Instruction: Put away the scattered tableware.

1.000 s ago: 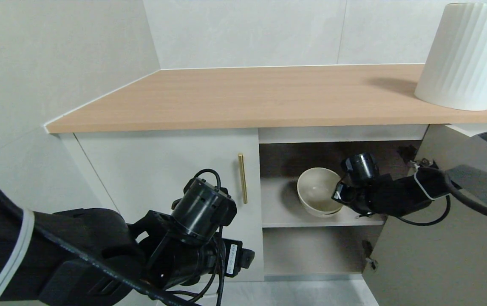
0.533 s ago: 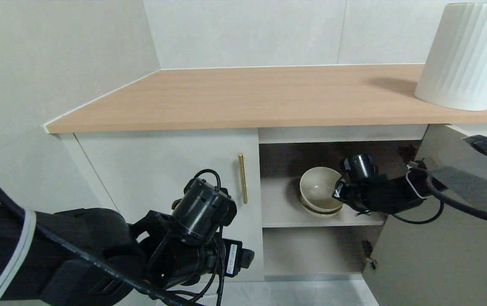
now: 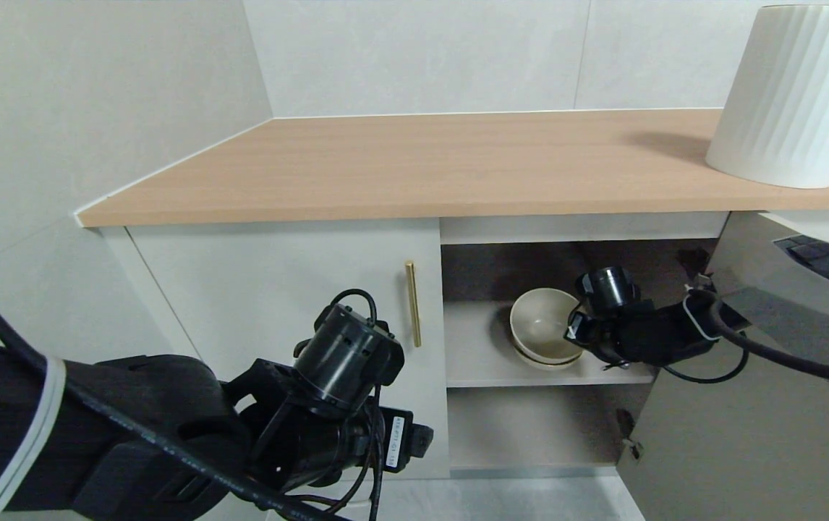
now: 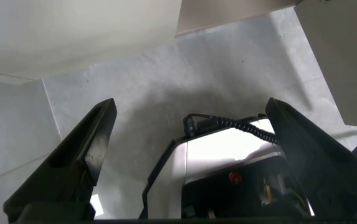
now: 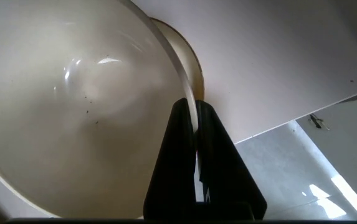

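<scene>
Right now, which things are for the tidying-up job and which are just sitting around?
For the job: the bowl in the right claw, the second bowl under it, the cupboard shelf.
Just sitting around: the white tub, the counter, the gold door handle, the open left claw.

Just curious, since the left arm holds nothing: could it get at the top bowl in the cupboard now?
Probably not easily: the right gripper is shut on the top bowl, its arm crossing the cupboard opening, and the left gripper hangs low before the shut door.
</scene>
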{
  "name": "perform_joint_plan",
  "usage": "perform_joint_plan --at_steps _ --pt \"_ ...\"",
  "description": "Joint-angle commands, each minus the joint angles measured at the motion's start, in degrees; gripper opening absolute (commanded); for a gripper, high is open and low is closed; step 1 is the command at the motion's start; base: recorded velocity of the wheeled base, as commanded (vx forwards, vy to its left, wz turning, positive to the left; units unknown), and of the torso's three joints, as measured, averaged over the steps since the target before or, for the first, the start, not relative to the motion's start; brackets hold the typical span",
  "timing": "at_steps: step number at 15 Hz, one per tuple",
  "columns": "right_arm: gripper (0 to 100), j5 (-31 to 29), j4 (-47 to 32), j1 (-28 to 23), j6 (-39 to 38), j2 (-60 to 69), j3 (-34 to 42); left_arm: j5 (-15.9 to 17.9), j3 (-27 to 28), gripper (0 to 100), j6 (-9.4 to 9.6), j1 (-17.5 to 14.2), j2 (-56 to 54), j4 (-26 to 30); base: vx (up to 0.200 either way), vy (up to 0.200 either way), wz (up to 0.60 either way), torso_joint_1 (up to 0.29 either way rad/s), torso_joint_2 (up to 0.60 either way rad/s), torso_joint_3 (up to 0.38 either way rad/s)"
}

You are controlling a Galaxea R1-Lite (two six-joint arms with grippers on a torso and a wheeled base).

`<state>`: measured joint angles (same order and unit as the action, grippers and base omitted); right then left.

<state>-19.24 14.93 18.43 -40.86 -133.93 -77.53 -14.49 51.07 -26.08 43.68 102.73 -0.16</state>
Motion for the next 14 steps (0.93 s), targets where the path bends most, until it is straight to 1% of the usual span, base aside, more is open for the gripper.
perform_joint_plan --at_steps 1,2,3,9,11,12,13,14 --pt "0 0.0 0.0 0.1 0.0 -0.1 0.0 0.0 0.0 100 -0.03 0.0 0.1 0.0 0.000 0.000 0.00 0.000 0.00 0.000" --pt "0 0.0 -0.1 0.1 0.0 -0.1 0.0 0.0 0.0 100 -0.03 0.0 0.1 0.0 0.000 0.000 0.00 0.000 0.00 0.000" --pt "100 0.0 -0.1 0.1 0.0 -0.1 0.0 0.0 0.0 100 0.06 0.0 0.1 0.0 0.000 0.000 0.00 0.000 0.00 0.000" --pt "100 0.1 -0.4 0.5 0.1 0.7 0.7 -0.1 0.0 100 -0.03 0.0 -0.2 0.0 0.000 0.000 0.00 0.000 0.00 0.000" --pt "100 0.7 -0.5 0.6 0.3 3.0 2.9 -0.1 -0.1 100 -0.12 -0.4 -0.8 0.0 0.000 0.000 0.00 0.000 0.00 0.000" --pt "100 1.3 -0.9 1.1 1.0 5.5 5.2 -0.4 -0.2 100 -0.82 -0.9 -1.9 0.0 0.000 0.000 0.00 0.000 0.00 0.000" --pt "100 3.4 -2.4 2.1 4.1 10.9 9.9 -0.4 -0.3 100 -1.52 -2.0 -3.9 0.1 0.000 0.000 0.00 0.000 0.00 0.000" --pt "100 4.8 -2.9 2.5 5.9 14.0 12.8 -0.4 -0.6 100 -1.61 -2.7 -5.3 0.2 0.000 0.000 0.00 0.000 0.00 0.000"
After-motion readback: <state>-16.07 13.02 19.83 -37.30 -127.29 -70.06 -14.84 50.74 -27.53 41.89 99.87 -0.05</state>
